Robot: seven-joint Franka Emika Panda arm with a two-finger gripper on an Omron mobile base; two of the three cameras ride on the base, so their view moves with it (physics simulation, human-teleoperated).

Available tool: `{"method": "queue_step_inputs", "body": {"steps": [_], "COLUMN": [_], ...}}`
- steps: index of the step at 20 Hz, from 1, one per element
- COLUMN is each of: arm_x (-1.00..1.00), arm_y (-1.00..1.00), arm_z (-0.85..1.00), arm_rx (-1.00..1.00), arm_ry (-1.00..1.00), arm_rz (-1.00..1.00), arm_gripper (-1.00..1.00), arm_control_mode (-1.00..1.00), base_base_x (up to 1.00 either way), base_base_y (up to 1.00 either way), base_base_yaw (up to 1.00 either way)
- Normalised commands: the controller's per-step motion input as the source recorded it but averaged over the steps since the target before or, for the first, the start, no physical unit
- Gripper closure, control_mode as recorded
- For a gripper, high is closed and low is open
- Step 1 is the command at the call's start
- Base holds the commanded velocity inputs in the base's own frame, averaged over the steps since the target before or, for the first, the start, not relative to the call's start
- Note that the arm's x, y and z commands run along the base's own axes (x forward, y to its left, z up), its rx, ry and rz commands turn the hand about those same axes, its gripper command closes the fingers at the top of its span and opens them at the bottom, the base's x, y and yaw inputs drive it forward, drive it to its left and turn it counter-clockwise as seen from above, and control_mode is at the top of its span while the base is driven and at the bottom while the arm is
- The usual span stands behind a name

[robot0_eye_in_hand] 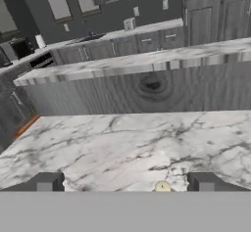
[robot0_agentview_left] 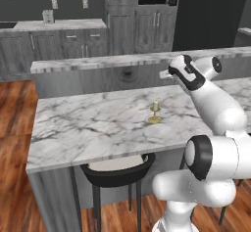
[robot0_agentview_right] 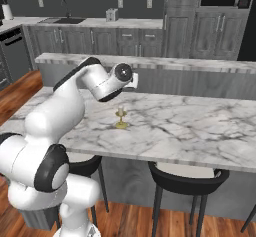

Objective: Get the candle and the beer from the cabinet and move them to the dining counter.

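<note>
Candle (robot0_agentview_left: 155, 112) upright on dining counter (robot0_agentview_left: 88, 128), centre of left base frame; top shows at bottom edge of hand view (robot0_eye_in_hand: 163, 187), between finger tips. Gripper (robot0_eye_in_hand: 125, 182) jaws wide open, holding nothing. Risk: careless arm lift clips candle, tips it. Beer unseen; fetch from cabinet (robot0_agentview_left: 154, 25), upper right, pending.

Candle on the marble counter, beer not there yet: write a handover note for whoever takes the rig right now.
Gripper: open, holding nothing, raised above the candle.
Short cream candle on a brass-gold holder: upright on the white grey-veined marble dining counter, free of the fingers.
Done: candle delivered.
Left: the green beer bottle; fetch it from the tall grey wood-grain cabinet at the back wall, whose doors look shut from here, and set it on the counter.
Two black stools stand under the counter's near edge.
</note>
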Motion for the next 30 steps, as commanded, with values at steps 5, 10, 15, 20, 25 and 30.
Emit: {"method": "queue_step_inputs", "body": {"steps": [5, 10, 15, 20, 25, 30], "arm_x": [-0.63, -0.68, -0.92, -1.0, -1.0, -1.0], "arm_y": [0.0, 0.0, 0.0, 0.0, 0.12, 0.13], "arm_z": [0.57, 0.53, 0.22, 0.23, 0.23, 0.43], "arm_rx": [0.0, 0.0, -0.03, -0.05, -0.06, -0.04], "arm_ry": [0.14, 0.16, 0.06, 0.0, 0.0, 0.01], "arm_rz": [-0.22, -0.17, -0.06, 0.0, 0.0, 0.0], "arm_gripper": [-1.0, -1.0, -1.0, -1.0, -1.0, -1.0], "arm_control_mode": [-1.0, -1.0, -1.0, -1.0, -1.0, -1.0], "base_base_x": [0.0, 0.0, 0.0, 0.0, 0.0, 0.0], "base_base_y": [0.0, 0.0, 0.0, 0.0, 0.0, 0.0], "base_base_yaw": [0.0, 0.0, 0.0, 0.0, 0.0, 0.0]}}
